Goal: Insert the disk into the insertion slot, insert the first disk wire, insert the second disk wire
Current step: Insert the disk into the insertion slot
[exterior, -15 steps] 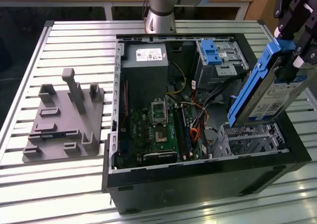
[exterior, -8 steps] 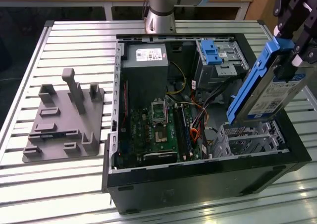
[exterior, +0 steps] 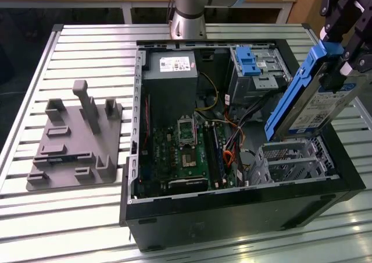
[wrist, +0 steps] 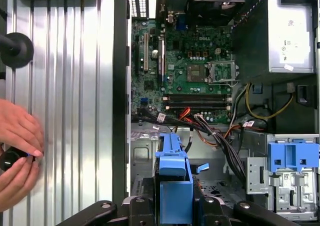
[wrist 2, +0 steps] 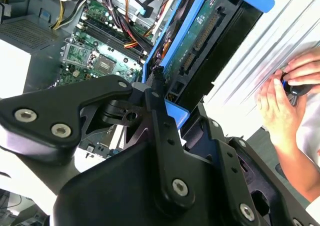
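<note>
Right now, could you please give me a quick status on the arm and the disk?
Gripper shut on the disk, tilted above the cage. Not yet inserted. Cables beside cage; hands outside case.

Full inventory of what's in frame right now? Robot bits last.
computer case: 1, black, open, mid-table
table: 1, silver slatted, under everything
fixture plate: 1, grey, on table, on the exterior view's left of case
motherboard: 1, green, case floor
power supply: 1, grey, white label, inside case
latched drive bay: 1, silver, blue latch, beside power supply
wires: bundle, orange, yellow, black, beside motherboard
insertion slot: 1, silver, inside case, below disk
disk: 1, silver in blue carrier, tilted above insertion slot
person's hands: 2, on table beside case
robot arm: 1, grey, beyond case
gripper: 1, black, shut on disk
</note>
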Tool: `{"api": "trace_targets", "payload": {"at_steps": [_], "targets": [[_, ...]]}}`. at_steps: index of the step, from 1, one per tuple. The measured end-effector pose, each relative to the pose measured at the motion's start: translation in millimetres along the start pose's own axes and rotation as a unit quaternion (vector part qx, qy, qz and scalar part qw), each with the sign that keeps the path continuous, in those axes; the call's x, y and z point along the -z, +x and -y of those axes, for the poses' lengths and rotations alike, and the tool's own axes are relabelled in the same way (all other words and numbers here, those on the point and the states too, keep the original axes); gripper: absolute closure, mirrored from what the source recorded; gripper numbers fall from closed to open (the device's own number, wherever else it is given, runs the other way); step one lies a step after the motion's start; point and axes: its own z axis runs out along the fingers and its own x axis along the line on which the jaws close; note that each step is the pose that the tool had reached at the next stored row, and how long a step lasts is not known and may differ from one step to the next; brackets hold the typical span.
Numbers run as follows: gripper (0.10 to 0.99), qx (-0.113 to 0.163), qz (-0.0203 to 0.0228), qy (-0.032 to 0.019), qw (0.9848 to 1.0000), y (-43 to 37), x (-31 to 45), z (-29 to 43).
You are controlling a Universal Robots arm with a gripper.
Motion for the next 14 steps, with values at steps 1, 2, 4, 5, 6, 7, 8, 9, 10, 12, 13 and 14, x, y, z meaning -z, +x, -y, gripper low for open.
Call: {"api": "trace_targets", "payload": {"at_steps": [1,2,4,5,6,7,8,9,10,12,13,14], "targets": [[0.722,0.000,0.0000,0.0000,1.0000,0.0,0.0,0.0],[0.722,0.000,0.0001,0.0000,1.0000,0.0,0.0,0.0],[0.722,0.000,0.0001,0.0000,1.0000,0.0,0.0,0.0],[0.722,0.000,0.0001,0.0000,1.0000,0.0,0.0,0.0],[0.722,0.000,0.0001,0.0000,1.0000,0.0,0.0,0.0],[0.722,0.000,0.0001,0.0000,1.0000,0.0,0.0,0.0],[0.722,0.000,0.0001,0.0001,1.0000,0.0,0.0,0.2],[0.722,0.001,0.0001,0.0001,1.0000,0.0,-0.1,0.6],[0.722,0.002,0.0001,0.0001,1.0000,0.0,-0.1,1.2],[0.722,0.005,-0.0001,0.0000,1.0000,0.0,0.0,2.8],[0.722,0.007,-0.0002,0.0000,1.0000,0.0,0.0,3.9],[0.722,0.008,-0.0002,0.0000,1.0000,0.0,0.0,5.1]]}}
